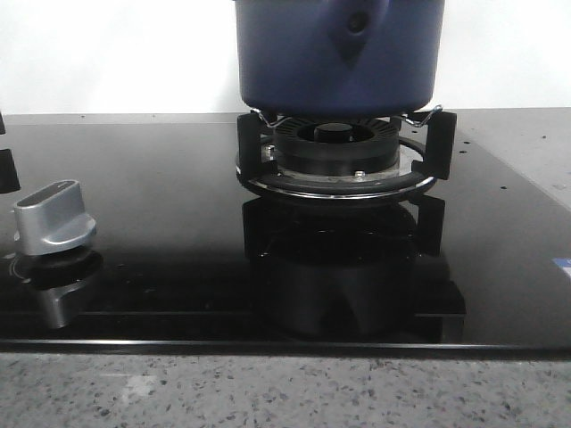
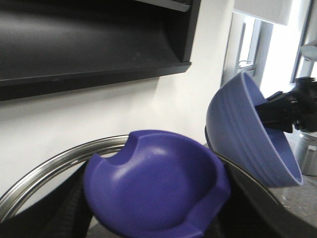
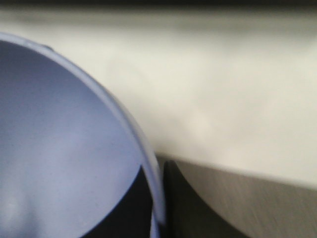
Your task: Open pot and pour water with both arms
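**Pot on the burner, tilted bowl held over its rim**

A black glass cooktop (image 1: 134, 223) fills the front view, set into a speckled grey tabletop (image 1: 268, 392). A silver control knob (image 1: 55, 217) stands at its left side, well apart from the burner. The burner (image 1: 335, 147) sits in the middle, ringed by a black pot support (image 1: 442, 143) with wire clips under the vessel's base. On that support rests the pot (image 1: 339, 53), dark navy with a teardrop handle mount and round hole facing the camera; its upper part is cut off by the frame edge.

In the left wrist view a deep-blue, dished knob with a notched edge (image 2: 153, 186) lies in the foreground, on a lid with a curved metal rim (image 2: 54, 163). Beyond it a lighter blue bowl (image 2: 247, 134) is steeply tilted, its mouth turned sideways. The right gripper (image 2: 287, 111) reaches in at the bowl's rim, its dark jaws clamped on that edge. Black shelving (image 2: 94, 39) and a white wall stand behind.

The right wrist view is blurred: the bowl's pale inside (image 3: 64, 139) fills one side, the wall the rest.

The left gripper's dark fingers show at the bottom of the left wrist view, closed on the lid's blue knob.
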`<state>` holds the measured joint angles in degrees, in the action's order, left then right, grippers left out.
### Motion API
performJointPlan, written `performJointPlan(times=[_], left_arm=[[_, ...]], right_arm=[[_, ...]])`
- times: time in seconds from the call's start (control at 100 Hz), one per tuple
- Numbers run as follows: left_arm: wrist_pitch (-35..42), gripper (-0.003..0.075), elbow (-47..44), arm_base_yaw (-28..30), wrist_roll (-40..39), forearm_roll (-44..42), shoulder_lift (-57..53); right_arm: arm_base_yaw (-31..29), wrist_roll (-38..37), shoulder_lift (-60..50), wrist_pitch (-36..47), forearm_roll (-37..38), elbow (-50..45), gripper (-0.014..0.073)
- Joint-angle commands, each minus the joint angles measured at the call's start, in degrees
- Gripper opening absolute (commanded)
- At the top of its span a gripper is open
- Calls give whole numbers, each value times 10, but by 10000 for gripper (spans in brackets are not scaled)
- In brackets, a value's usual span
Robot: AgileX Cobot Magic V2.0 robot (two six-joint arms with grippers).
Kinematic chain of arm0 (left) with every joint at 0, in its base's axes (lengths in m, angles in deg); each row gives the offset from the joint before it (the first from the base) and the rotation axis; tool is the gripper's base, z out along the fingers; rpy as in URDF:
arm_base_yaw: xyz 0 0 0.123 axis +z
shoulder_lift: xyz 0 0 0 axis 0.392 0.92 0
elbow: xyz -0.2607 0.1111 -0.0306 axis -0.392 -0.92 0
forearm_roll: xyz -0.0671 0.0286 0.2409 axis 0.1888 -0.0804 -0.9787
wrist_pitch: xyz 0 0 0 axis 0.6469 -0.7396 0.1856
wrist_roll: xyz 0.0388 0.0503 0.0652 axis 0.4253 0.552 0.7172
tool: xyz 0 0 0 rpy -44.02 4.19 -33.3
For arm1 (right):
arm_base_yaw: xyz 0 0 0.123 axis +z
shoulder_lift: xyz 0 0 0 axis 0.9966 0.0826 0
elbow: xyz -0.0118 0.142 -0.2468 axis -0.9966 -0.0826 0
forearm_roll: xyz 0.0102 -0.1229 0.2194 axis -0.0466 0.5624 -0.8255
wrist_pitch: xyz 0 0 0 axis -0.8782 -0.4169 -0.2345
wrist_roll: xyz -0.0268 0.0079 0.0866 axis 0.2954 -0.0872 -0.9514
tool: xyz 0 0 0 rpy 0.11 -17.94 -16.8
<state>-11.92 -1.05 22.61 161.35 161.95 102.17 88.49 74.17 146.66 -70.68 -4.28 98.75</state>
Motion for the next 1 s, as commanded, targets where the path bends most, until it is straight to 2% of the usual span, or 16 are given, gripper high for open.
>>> performJointPlan(times=[0.0,0.15,0.27,0.41,0.53,0.65,0.99], left_arm=[[-16,350,21,-26,-5,64,-29],[1,350,21,-68,-1,63,-29],[26,350,21,-95,2,62,-29],[41,350,21,-121,2,60,-29],[41,350,21,-134,2,58,-29],[41,350,21,-141,2,57,-28],[41,350,21,-142,2,55,-28]], right_arm=[[-65,-23,-24,-83,-11,33,-55],[-167,-38,-13,-251,14,33,-55],[-223,-53,5,-308,38,10,-56],[-258,-53,17,-296,58,-49,-55],[-260,-72,22,-262,112,-98,-55],[-260,-75,22,-229,112,-136,-56],[-260,-75,25,-203,112,-152,-56]])
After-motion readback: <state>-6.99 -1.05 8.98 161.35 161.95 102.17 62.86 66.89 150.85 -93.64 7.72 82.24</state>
